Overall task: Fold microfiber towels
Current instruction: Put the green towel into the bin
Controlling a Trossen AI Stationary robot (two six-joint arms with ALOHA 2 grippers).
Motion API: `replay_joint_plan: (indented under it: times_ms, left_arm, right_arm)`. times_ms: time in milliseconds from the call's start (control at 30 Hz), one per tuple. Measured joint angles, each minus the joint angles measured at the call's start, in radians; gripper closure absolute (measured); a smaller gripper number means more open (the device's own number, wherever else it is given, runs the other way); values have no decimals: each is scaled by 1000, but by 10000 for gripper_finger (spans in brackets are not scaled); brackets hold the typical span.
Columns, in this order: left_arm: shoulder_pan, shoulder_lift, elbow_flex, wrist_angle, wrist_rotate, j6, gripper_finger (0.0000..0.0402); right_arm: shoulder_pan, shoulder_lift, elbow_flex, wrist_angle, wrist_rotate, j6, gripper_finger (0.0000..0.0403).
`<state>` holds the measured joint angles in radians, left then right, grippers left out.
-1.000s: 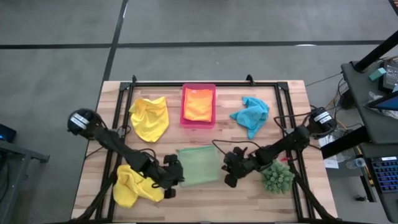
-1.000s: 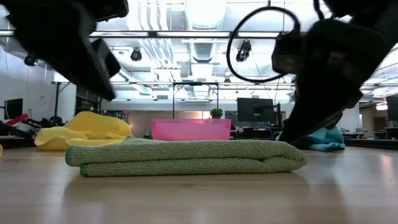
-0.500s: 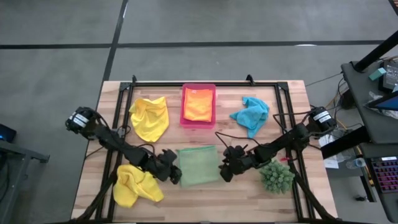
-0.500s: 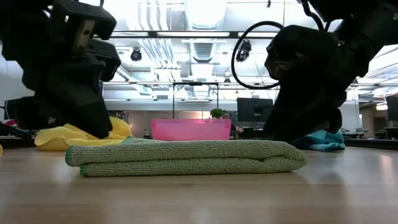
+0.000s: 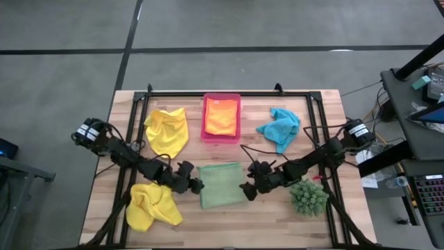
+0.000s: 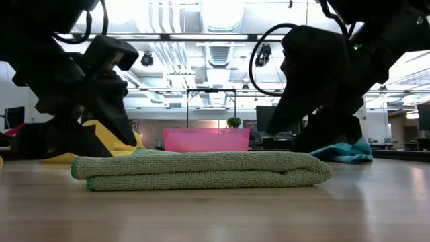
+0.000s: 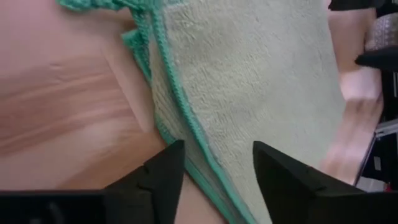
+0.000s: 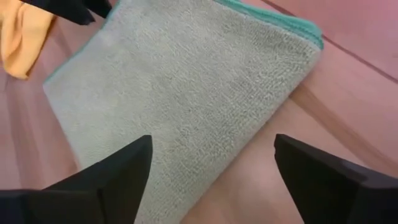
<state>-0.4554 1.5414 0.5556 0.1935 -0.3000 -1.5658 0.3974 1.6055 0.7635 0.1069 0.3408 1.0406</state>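
Light green towel folded mid-table; both grippers opening, one at each side.

Light green towel (image 5: 222, 184) lies doubled flat near the table's front edge, below the pink tray (image 5: 205, 119) holding an orange towel (image 5: 221, 117). Left gripper (image 5: 195, 185) at its left edge, fingers spread over the hem, pinching nothing. Right gripper (image 5: 246, 190) at its right edge, fingers wide apart, empty. Judged: this fold about to be grasped. Next likely lifting the folded towel toward the tray, or starting another. Unfolded: yellow towel (image 5: 168, 130), second yellow towel (image 5: 151, 206), turquoise towel (image 5: 280, 128).
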Motion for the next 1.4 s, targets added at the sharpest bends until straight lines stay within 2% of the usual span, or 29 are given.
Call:
replay_joint_plan:
  times_ms: [233, 600, 800, 1067, 1400]
  left_arm:
    - [21, 11, 0, 7, 14, -5, 191]
    - [25, 115, 7, 188, 10, -20, 189]
    - [24, 153, 7, 220, 3, 2, 190]
    - [26, 156, 26, 217, -30, 75, 239]
    - [27, 158, 26, 216, -53, 154, 351]
  right_arm:
    - [-9, 60, 0, 89, -4, 10, 67]
    - [-25, 105, 0, 222, -34, -13, 68]
    - [-28, 112, 0, 252, -31, -30, 84]
    - [-45, 112, 0, 272, -30, -38, 159]
    - [-47, 112, 0, 272, -30, -57, 299]
